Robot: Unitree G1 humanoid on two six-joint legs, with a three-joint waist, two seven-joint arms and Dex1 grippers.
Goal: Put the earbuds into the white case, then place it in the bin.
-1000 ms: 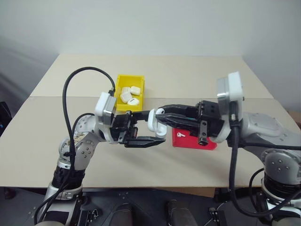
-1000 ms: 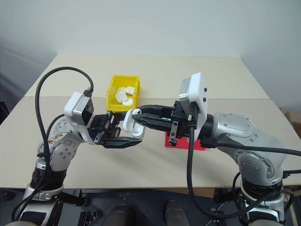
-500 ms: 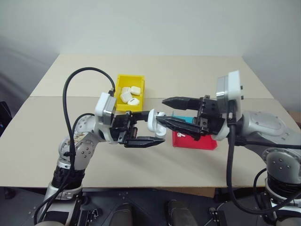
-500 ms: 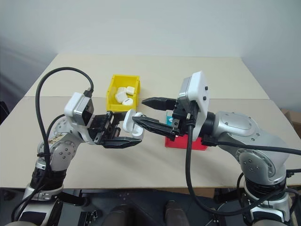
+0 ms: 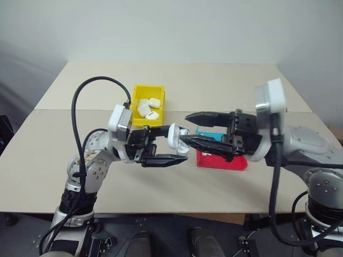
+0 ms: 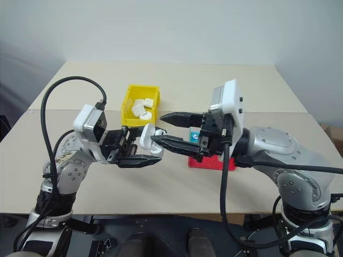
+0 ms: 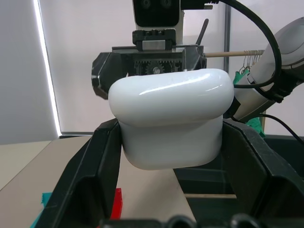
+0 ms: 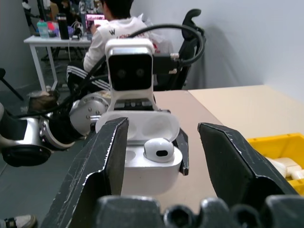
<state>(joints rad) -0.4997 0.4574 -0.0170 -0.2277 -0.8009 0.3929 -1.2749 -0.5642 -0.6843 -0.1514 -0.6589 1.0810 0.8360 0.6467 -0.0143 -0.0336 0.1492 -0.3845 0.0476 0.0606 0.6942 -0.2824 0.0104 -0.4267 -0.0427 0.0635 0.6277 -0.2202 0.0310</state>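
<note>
Left wrist: left gripper [image 7: 171, 156] clamps glossy rounded white case [image 7: 171, 118]; right gripper [image 5: 186, 128] gapes empty.

The white case [image 7: 171, 126] looks like smooth glossy plastic, the bin [image 5: 140, 95] like bright yellow plastic, the tabletop [image 5: 214, 85] matt beige, and the end effector fingers [image 8: 97, 173] matt black plastic.

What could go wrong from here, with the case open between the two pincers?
1. An earbud sits proud in the open white case; shutting the lid on it may jam or pop it out.
2. The left pincer holds the case above the table, so a dropped earbud could roll away.
3. The open right pincer is close and could knock the lid or case.
</note>
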